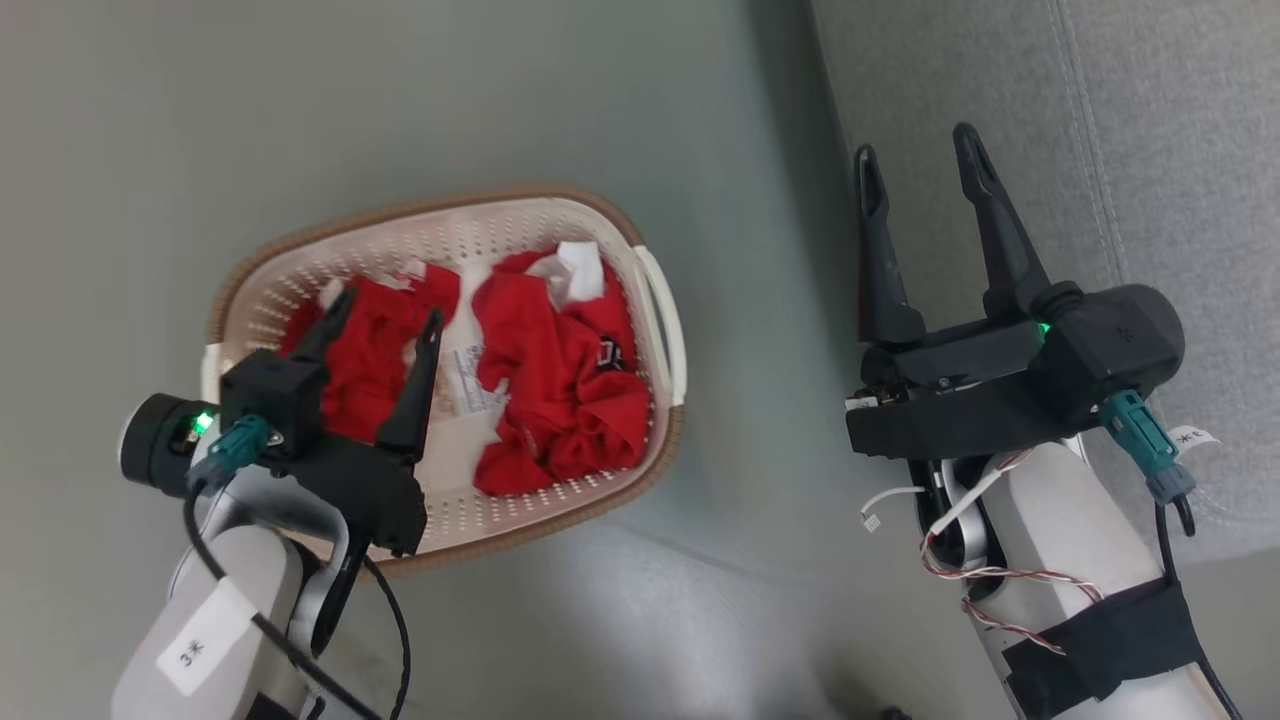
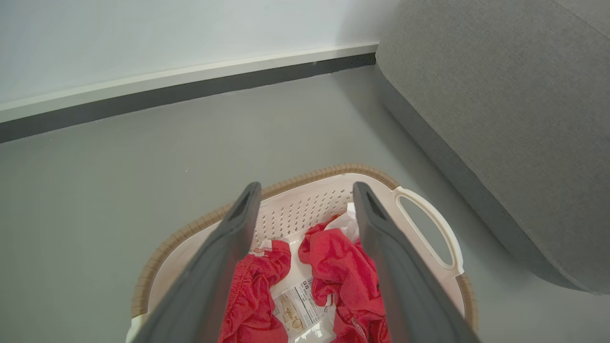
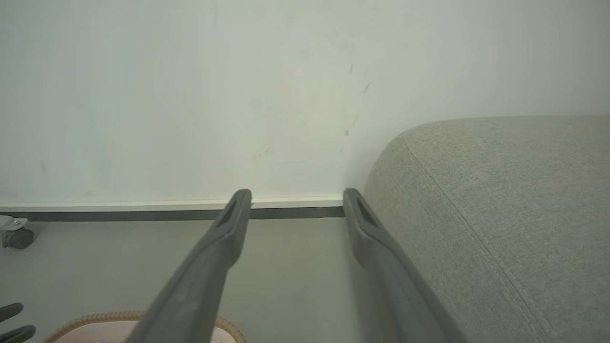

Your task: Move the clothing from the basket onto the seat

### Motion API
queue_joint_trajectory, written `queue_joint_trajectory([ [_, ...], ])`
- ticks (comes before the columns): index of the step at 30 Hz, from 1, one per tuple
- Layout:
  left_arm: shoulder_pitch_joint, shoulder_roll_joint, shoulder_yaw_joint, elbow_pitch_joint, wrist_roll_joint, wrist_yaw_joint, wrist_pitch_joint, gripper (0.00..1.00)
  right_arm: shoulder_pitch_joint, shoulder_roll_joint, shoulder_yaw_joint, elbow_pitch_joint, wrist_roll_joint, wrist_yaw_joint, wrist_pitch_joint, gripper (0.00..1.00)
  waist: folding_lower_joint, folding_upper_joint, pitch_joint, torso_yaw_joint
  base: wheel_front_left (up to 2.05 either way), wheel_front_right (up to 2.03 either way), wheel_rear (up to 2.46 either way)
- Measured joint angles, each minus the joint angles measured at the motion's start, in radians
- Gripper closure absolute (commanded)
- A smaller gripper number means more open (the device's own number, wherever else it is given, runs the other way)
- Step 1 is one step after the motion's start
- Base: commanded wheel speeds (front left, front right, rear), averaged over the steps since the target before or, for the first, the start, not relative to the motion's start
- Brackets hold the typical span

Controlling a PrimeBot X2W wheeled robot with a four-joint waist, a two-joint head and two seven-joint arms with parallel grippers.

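The left gripper (image 1: 390, 307) is hanging with its two dark fingers spread wide over the laundry basket (image 1: 430, 207), gripping nothing; in the left wrist view the left gripper (image 2: 306, 186) is framing the red clothing (image 2: 333, 267) and a printed label (image 2: 295, 309) between its fingers. The right gripper (image 1: 915, 143) is also standing fully spread and empty at 3 o'clock in the head view, its fingers pointing to 12 o'clock along the edge of the grey sofa (image 1: 1160, 150); the right wrist view is showing the right gripper (image 3: 297, 192) against a pale wall (image 3: 190, 95), with the sofa (image 3: 500, 214) just beside its right finger. The basket is sitting on the grey floor (image 1: 600, 100) at 9 o'clock, its long axis running roughly from 9 to 3 o'clock, one white handle (image 1: 668, 320) facing the sofa. Two crumpled red garments are lying side by side inside it, one (image 1: 365, 370) under the left gripper, the other (image 1: 560, 390) nearer the sofa.
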Motion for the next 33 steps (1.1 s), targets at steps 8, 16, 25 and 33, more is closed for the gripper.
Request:
queue_joint_trajectory([
  [8, -0.036, -0.002, -0.032, 0.076, 0.012, -0.026, 0.045, 0.00, -0.011, 0.006, 0.015, 0.003, 0.000, 0.000, 0.000, 0.00, -0.0001, -0.0001, 0.067, -0.063, 0.00, 0.00, 0.00],
  [16, -0.070, 0.000, -0.044, 0.152, 0.012, -0.040, 0.091, 0.00, -0.028, 0.013, 0.036, 0.011, 0.001, 0.000, -0.007, 0.00, -0.0001, 0.0000, 0.113, -0.116, 0.00, 0.00, 0.00],
  [25, -0.115, -0.013, -0.063, 0.226, 0.000, -0.055, 0.158, 0.00, -0.028, 0.014, 0.057, -0.006, 0.057, 0.000, -0.007, 0.00, -0.0002, -0.0001, 0.151, -0.158, 0.00, 0.00, 0.00],
  [33, -0.144, -0.041, -0.066, 0.303, -0.013, -0.062, 0.216, 0.00, -0.027, 0.016, 0.079, -0.024, 0.100, 0.000, -0.007, 0.00, -0.0002, -0.0001, 0.179, -0.188, 0.00, 0.00, 0.00],
])
